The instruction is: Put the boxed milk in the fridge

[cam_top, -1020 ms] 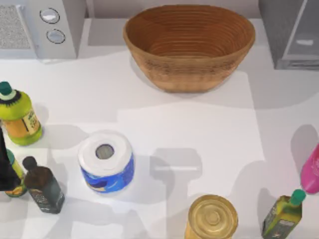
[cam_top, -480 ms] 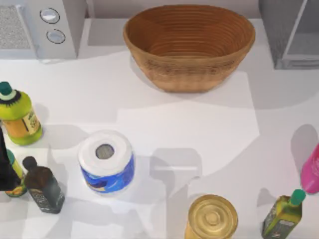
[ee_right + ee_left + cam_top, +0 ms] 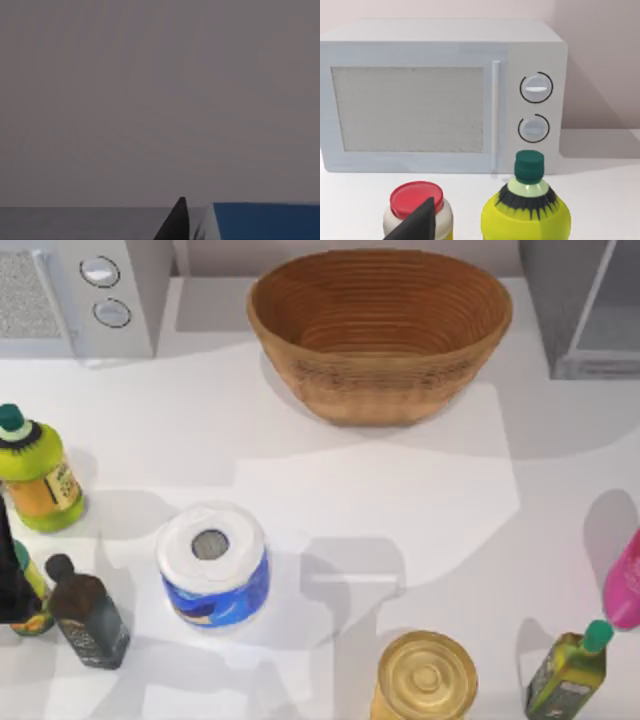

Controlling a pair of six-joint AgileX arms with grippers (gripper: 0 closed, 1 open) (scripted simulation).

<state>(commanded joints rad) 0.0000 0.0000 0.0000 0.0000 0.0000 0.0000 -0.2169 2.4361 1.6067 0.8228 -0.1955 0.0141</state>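
In the right wrist view, the boxed milk (image 3: 265, 220) shows its blue top just beside the right gripper's dark fingertip (image 3: 175, 225), before a plain grey surface; whether the fingers clamp it cannot be told.

Top view overhead, looking down at a slant on the white surface (image 3: 400, 490), left wrist view low and close, facing the knobbed appliance (image 3: 445, 95) also at top view's far left corner, right wrist view close against a plain grey face.
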